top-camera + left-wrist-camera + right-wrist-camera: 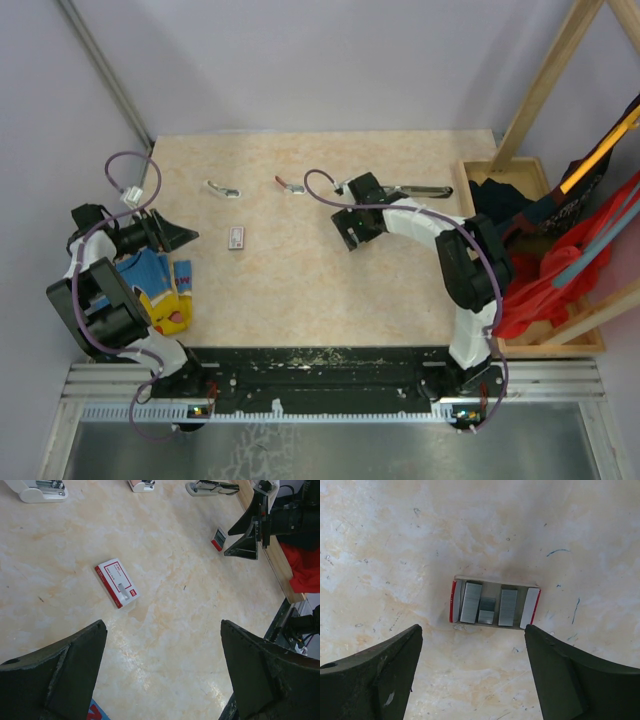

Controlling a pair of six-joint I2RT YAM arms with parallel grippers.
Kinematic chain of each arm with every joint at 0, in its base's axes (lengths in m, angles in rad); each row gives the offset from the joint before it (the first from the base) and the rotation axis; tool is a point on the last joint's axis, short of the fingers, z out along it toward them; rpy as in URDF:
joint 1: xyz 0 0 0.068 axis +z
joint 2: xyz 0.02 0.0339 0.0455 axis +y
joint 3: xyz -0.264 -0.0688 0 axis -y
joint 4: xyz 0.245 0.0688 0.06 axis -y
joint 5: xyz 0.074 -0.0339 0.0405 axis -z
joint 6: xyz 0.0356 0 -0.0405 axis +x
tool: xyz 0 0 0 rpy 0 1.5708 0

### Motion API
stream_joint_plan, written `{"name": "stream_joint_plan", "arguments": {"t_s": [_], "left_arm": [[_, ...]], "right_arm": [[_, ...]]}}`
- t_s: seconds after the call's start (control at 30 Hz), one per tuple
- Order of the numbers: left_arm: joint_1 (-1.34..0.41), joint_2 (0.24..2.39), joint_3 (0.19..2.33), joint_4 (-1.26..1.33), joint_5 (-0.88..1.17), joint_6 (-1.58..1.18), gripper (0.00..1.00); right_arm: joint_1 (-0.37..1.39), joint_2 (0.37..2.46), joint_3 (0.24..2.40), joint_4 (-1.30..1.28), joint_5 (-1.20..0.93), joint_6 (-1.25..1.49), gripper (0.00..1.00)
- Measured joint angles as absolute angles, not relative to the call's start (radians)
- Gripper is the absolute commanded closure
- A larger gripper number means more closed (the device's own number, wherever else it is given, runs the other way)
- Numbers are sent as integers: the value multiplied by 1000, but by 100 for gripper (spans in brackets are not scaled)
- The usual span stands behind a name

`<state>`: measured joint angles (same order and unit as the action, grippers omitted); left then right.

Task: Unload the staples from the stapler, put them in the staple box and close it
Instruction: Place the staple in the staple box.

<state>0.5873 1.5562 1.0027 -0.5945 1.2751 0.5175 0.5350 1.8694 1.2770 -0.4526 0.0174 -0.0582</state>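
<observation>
The stapler (418, 189) lies at the far side of the table (300, 300), just behind the right wrist, which hides its near end. In the left wrist view the top edge cuts it off (212, 487). That edge also crops a white item (40, 489), possibly a second stapler, and a small red-and-white piece (141, 485). From above, the right gripper (349, 230) covers the tray below it. The staples (470, 602) show in both wrist views. There they lie in a shallow red-edged tray (453, 601), well apart from the stapler.

The right arm reaches forward and inward to mid-table, with its wrist turned down. The right gripper (471, 632) hangs over the tray with its jaws spread wide and nothing between them. The fingers stand on either side of the tray and do not touch it. The left arm is folded back at the left edge. The left gripper (172, 235) points across the table, its jaws likewise parted and empty (163, 625).

There are three grey staple blocks in the tray, two long and one short between them. One closed red-and-white box (116, 582) lies alone on the left part of the table. A blue-and-yellow cloth (160, 290) lies under the left arm. A wooden crate (530, 345) of red and dark fabric stands at the right.
</observation>
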Motion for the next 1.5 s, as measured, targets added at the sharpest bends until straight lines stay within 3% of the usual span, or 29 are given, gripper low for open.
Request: {"name": "stream_joint_plan", "arguments": {"t_s": [0.87, 1.5], "left_arm": [[592, 1556, 1003, -595, 1275, 521, 0], [594, 1565, 1003, -607, 1277, 526, 0]], "right_arm": [[562, 1910, 1277, -426, 79, -59, 26], [566, 1927, 1285, -401, 86, -59, 39]]}}
